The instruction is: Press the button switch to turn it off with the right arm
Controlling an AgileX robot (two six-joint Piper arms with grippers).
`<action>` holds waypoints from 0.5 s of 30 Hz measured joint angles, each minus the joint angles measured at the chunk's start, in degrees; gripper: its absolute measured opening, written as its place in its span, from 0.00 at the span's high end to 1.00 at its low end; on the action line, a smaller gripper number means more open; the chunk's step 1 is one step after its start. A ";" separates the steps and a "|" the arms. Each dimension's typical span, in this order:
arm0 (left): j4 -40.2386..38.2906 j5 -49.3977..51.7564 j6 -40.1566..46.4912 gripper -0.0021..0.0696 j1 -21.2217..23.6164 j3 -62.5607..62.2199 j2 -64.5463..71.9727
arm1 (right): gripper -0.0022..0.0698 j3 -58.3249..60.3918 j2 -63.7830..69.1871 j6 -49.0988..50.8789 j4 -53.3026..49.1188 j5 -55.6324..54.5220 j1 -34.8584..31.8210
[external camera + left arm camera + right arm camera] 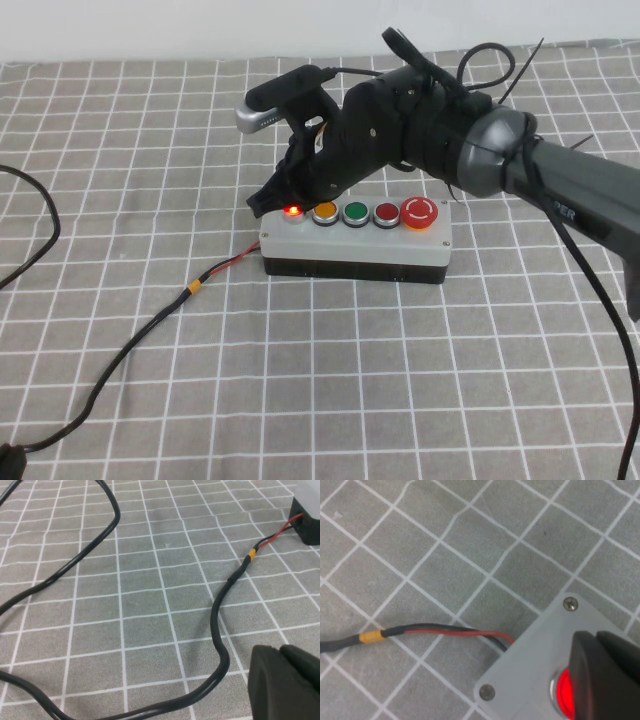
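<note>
Button switch [355, 240] sits near the middle of the checked grey cloth [400, 380]; light-grey top, black base, long side running left to right in the high view. Housing carries five buttons in one row: leftmost red button [293, 212] glowing, then orange [325, 212], green [355, 213], dark red [386, 213], and the large red mushroom button [419, 213] at the right end. Black cable [120, 355] leaves the box's left end as red and black leads, passes a small orange band [195, 288], then trails toward the near-left corner of the cloth.

Right arm [480, 150] reaches in from the right, wrist pitched down toward the left end of the box; right gripper [285, 203] tip is at the glowing red button; right wrist view shows the dark tip over the lit button [563, 692], touching or just above, cannot tell which. Its fingers [605, 675] appear drawn together into a single tip, holding nothing.

Left gripper [285, 685] shows only as a dark edge in the left wrist view, above the cloth near the cable [220, 630], well apart from the box; finger state cannot be told.
</note>
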 joint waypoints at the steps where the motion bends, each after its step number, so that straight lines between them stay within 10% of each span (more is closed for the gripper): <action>1: 0.00 0.00 0.00 0.98 0.00 0.00 0.00 | 0.99 -0.12 -0.11 0.00 -0.11 0.13 0.00; 15: 0.00 0.00 0.00 0.98 0.00 0.00 0.00 | 0.99 -6.17 -20.11 0.04 -4.01 9.76 0.00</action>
